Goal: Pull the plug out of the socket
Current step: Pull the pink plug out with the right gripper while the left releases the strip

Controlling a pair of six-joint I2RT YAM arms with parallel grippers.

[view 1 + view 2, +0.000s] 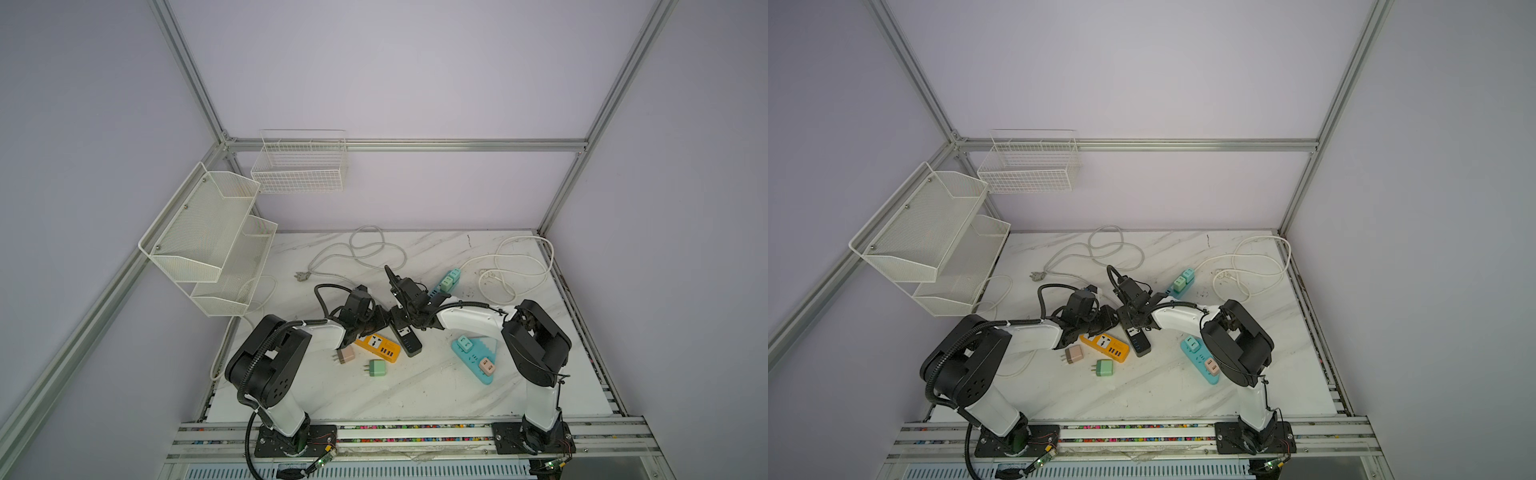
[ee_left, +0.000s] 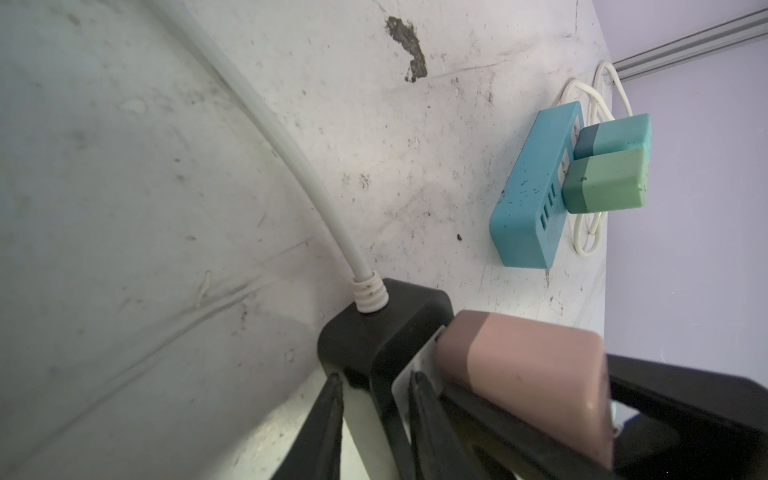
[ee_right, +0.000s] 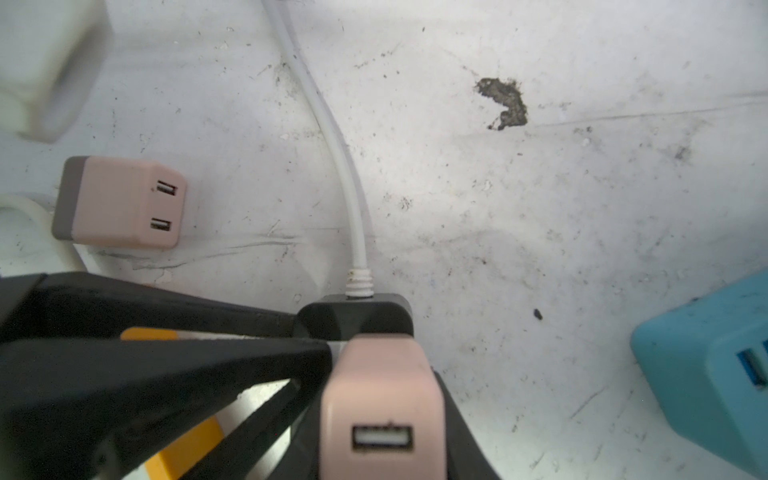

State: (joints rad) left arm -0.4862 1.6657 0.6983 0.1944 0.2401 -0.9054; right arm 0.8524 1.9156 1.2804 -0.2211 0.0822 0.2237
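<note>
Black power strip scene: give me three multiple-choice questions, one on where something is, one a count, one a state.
1. The loose green adapter lies: A. on the table by the orange strip; B. on the black strip; C. in the far blue strip.
2. Adapters plugged into the far blue strip: A. none; B. four; C. two.
3. The pink plug in the black strip is: A. lying loose; B. clamped by the right gripper, not yet pulled out; C. untouched.
1 A: a top view shows it on marble beside that strip. 2 C: the left wrist view shows a teal block and a mint block in it. 3 B: both wrist views show jaws flanking it, its base at the strip.
</note>
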